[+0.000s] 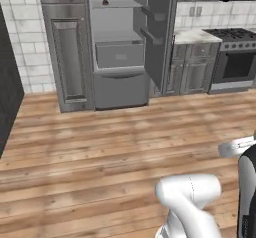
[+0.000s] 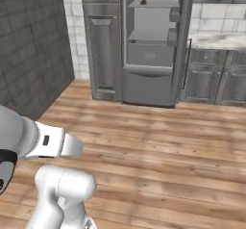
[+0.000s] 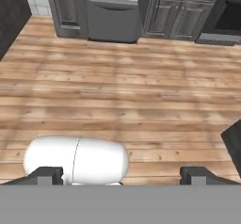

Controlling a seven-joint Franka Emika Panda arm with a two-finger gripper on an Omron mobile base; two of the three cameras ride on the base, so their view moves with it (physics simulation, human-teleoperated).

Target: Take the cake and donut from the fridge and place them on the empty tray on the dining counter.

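My pincer (image 3: pixel 121 176) is spread wide with nothing between its tips, hanging over the wooden floor (image 3: pixel 132 91) well short of the fridge (image 1: pixel 122 47). The fridge door (image 1: pixel 156 29) stands open. On its top shelf (image 1: pixel 114 4) sits a small dark round thing, maybe the cake (image 1: pixel 105 2); too small to be sure.

Bare wooden floor (image 1: pixel 100 147) is lying open up to the fridge (image 1: pixel 120 89). Its door (image 1: pixel 155 32) is standing open on the right, narrowing the way beside the cabinets (image 1: pixel 192 69).
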